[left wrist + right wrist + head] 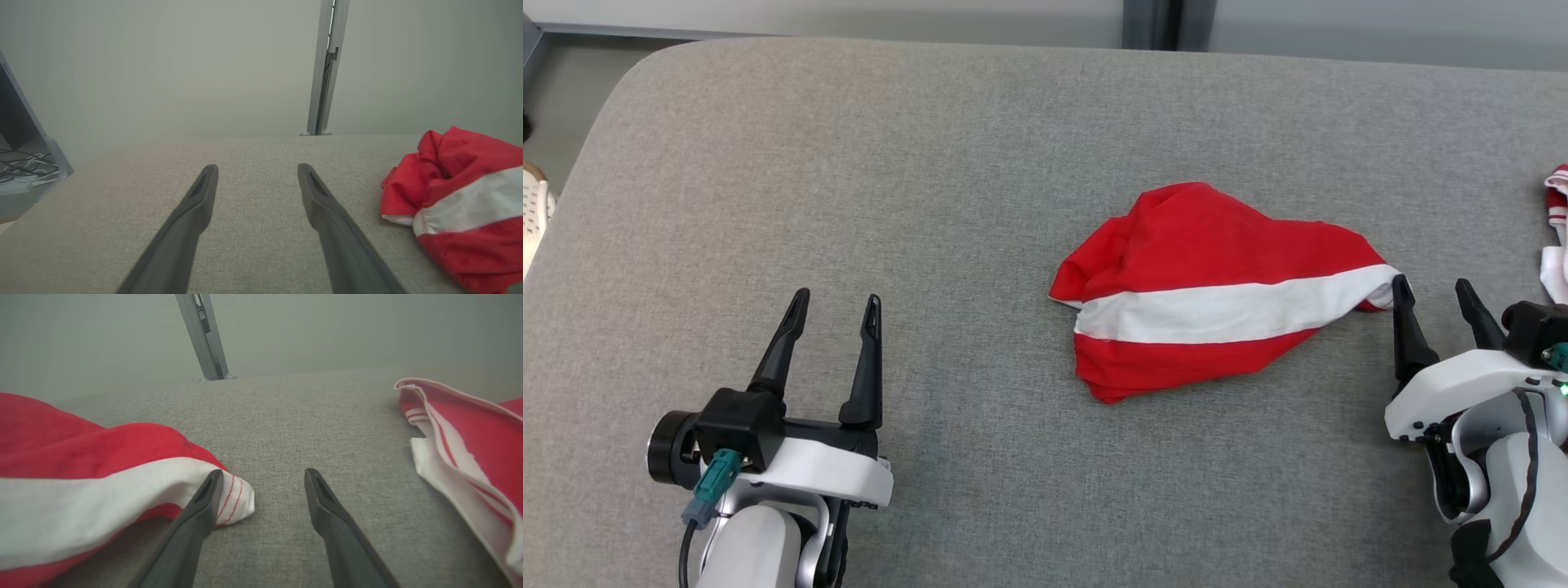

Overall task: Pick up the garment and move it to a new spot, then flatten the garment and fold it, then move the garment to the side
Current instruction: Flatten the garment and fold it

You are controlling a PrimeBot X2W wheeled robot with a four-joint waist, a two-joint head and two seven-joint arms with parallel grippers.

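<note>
garment (461,212) partly cropped, second cloth (1556,269) cropped

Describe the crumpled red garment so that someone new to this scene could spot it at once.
Start from the wide grey cushioned surface; near its middle lies the crumpled garment, just left of the right gripper. It is red with one broad white band across it, unlike the other red-and-white cloth farther right, which has thin stripes.

Even soft light (bkgd hazy).
</note>
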